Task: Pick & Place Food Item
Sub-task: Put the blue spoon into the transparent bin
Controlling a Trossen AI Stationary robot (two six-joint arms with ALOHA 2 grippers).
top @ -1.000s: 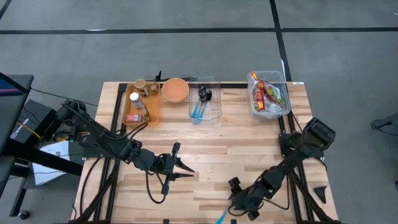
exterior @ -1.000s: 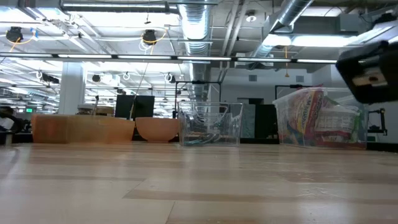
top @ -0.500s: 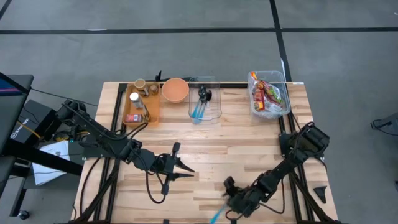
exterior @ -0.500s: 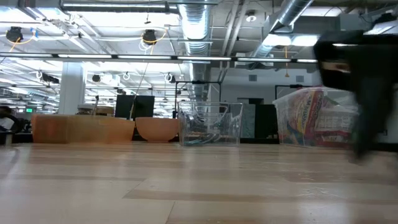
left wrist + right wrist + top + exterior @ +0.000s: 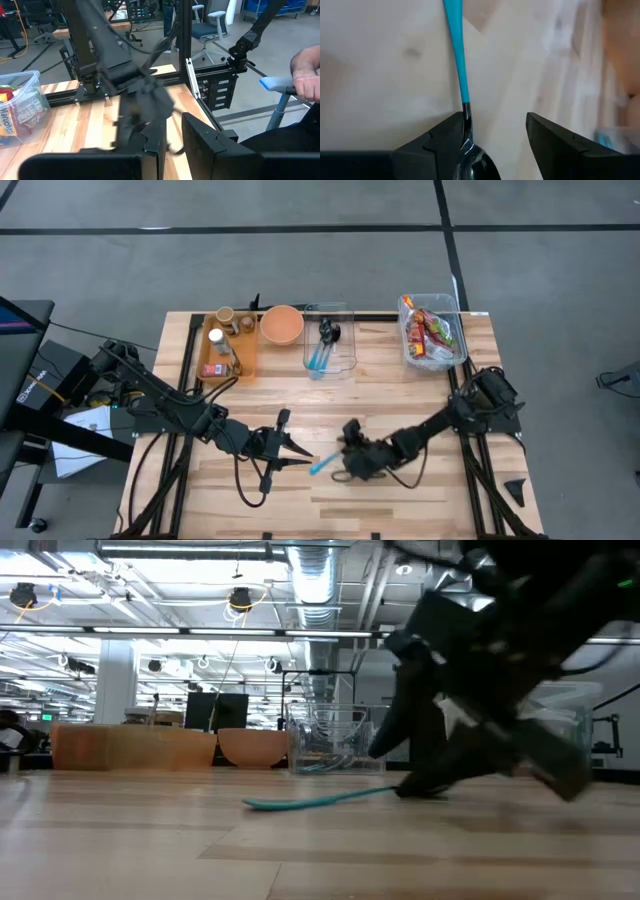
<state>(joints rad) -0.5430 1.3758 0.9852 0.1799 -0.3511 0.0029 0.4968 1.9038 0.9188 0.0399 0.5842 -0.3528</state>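
High view shows the wooden surface (image 5: 400, 395) with the right gripper (image 5: 347, 461) low near its middle, holding a spoon (image 5: 323, 466) with a blue handle. In the right wrist view the spoon's (image 5: 460, 75) dark bowl end sits between the jaws, which stand part way apart around it, while the blue handle reaches out ahead over the wood. In the low view the handle (image 5: 310, 801) lies almost flat along the surface, its tip touching or nearly touching the boards, with the right gripper (image 5: 425, 780) tilted down over its other end.

In the high view, just beside the spoon's blue tip is the left gripper (image 5: 295, 451), held well above the surface with its jaws narrow and nothing between them.

Well beyond the spoon, along the far edge, stand a clear bin of packaged snacks (image 5: 431, 332), a clear box (image 5: 329, 343) holding more utensils, an orange bowl (image 5: 282, 324) and a tray (image 5: 227, 346) with small jars.

A person's hand (image 5: 306, 79) shows in the left wrist view, off the surface.
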